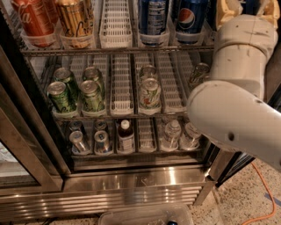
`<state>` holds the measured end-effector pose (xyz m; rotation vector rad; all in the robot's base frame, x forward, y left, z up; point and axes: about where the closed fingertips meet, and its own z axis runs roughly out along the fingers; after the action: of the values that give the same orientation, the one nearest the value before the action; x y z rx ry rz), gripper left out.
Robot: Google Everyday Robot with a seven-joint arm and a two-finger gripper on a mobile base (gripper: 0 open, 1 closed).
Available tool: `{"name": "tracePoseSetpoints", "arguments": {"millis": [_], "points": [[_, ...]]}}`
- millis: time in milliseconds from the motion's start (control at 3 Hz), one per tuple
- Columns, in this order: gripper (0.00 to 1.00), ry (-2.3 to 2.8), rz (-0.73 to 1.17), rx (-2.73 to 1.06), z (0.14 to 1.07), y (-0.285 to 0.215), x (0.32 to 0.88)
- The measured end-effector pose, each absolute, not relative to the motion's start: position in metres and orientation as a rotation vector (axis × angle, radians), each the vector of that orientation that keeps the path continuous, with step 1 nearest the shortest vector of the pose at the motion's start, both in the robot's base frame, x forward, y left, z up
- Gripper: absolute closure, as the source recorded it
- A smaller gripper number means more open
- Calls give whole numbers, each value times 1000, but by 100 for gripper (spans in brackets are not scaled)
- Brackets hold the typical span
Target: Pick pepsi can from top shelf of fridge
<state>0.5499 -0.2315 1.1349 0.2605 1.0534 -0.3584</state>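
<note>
The robot's white arm [237, 110] reaches up the right side of the open fridge [131, 189], its gripper [250, 9] at the far right end of the top shelf [118, 50], at the picture's upper edge. A sliver of blue shows by the gripper; whether the gripper is shut or open cannot be told. Left of it on the same shelf stand a logo can [191, 17], a small-print can [153, 17], a white divider [116, 22], a gold can [77, 19] and a red can [33, 19]. Green cans [61, 94] fill the left of the rack below. An orange cable [263, 193] lies on the floor at right.
</note>
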Motion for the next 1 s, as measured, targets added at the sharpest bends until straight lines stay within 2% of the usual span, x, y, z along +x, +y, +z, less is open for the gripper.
{"name": "tracePoseSetpoints", "arguments": {"millis": [1000], "points": [[100, 1106, -227, 267, 1139, -219, 488]]}}
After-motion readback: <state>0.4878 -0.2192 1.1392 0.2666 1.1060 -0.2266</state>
